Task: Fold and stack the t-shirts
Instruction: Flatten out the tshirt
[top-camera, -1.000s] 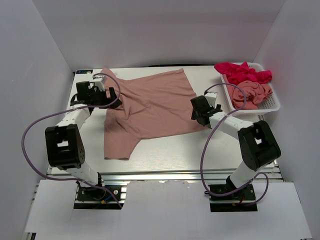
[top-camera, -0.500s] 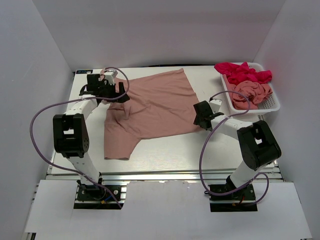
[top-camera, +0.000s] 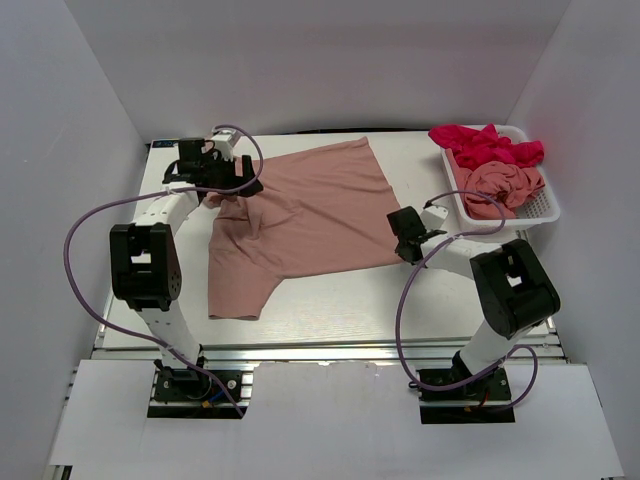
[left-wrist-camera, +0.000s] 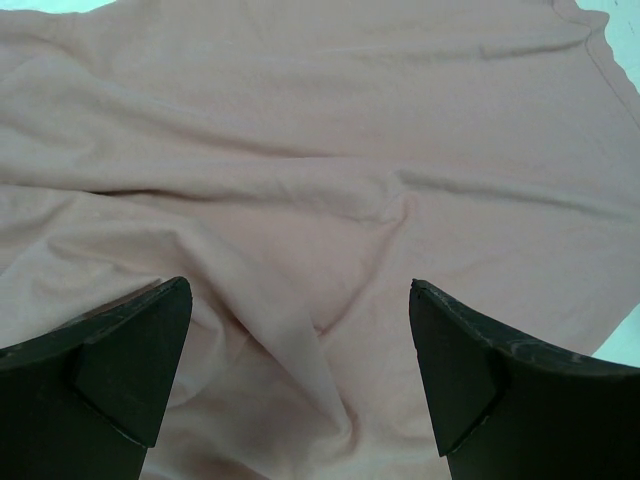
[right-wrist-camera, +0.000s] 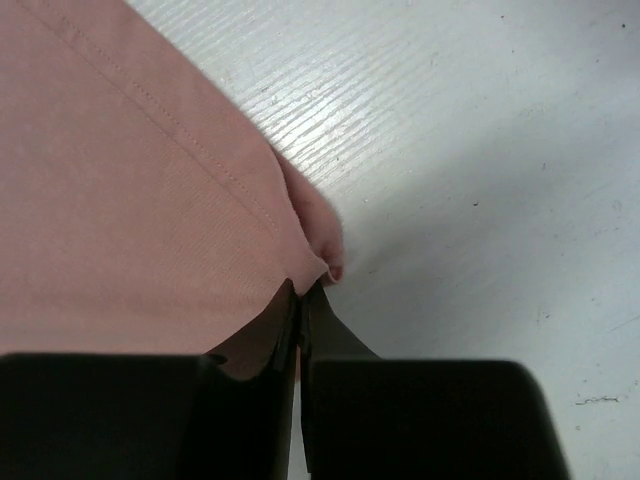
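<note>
A salmon-pink t-shirt (top-camera: 300, 215) lies spread on the white table (top-camera: 330, 300), wrinkled near its left shoulder. My left gripper (top-camera: 243, 186) hovers over that upper left part, and in the left wrist view it (left-wrist-camera: 298, 290) stands open, with a raised fold of the t-shirt (left-wrist-camera: 320, 150) between its fingers. My right gripper (top-camera: 403, 244) is at the shirt's lower right corner. The right wrist view shows this gripper (right-wrist-camera: 300, 285) shut on the hem corner of the t-shirt (right-wrist-camera: 130, 200). A magenta-red t-shirt (top-camera: 485, 145) and another pink one (top-camera: 505, 185) lie bunched in the basket.
The white mesh basket (top-camera: 548, 208) stands at the back right of the table, close to the right arm. White walls enclose the table on three sides. Purple cables loop out from both arms.
My right gripper has closed on the shirt's hem corner. My left gripper has moved right and further over the shirt's shoulder area, still open.
</note>
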